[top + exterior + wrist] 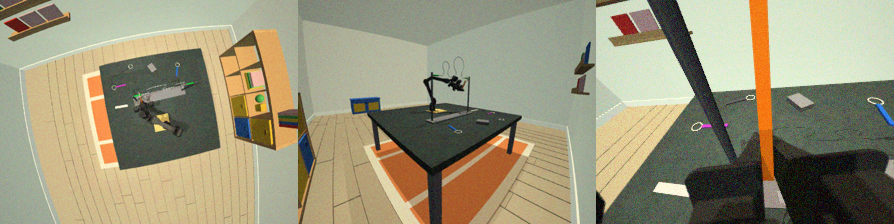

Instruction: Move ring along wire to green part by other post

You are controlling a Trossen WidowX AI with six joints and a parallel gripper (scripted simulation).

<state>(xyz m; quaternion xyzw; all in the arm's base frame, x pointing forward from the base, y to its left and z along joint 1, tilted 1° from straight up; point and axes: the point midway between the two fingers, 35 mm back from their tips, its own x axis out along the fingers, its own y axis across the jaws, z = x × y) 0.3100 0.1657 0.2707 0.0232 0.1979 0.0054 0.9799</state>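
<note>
Between the narrowed fingers of the gripper (142,103) (463,87) (768,167), the orange handle (141,99) (464,84) (762,75) is held fast, rising upright past the tips in the wrist view. Its ring, hard to make out, is beyond the jaws at the handle's far end, near the green part of the wire (137,95) (466,78) at one post (468,94) (696,75); whether it touches the wire, I cannot tell. That post slants past just left of the jaws in the wrist view. Well apart from them stands the other post (432,97), with its own green part (190,84) (435,75). Below the jaws runs the grey base (166,95) (449,117). Beyond them on the dark table (170,145) (430,151) (661,165) lie a magenta-handled ring (121,85) (490,113) (714,125), a grey block (151,67) (483,121) (800,101) and a blue-handled ring (176,70) (452,128) (884,114); nearer is a white strip (121,106) (474,110) (670,189).
</note>
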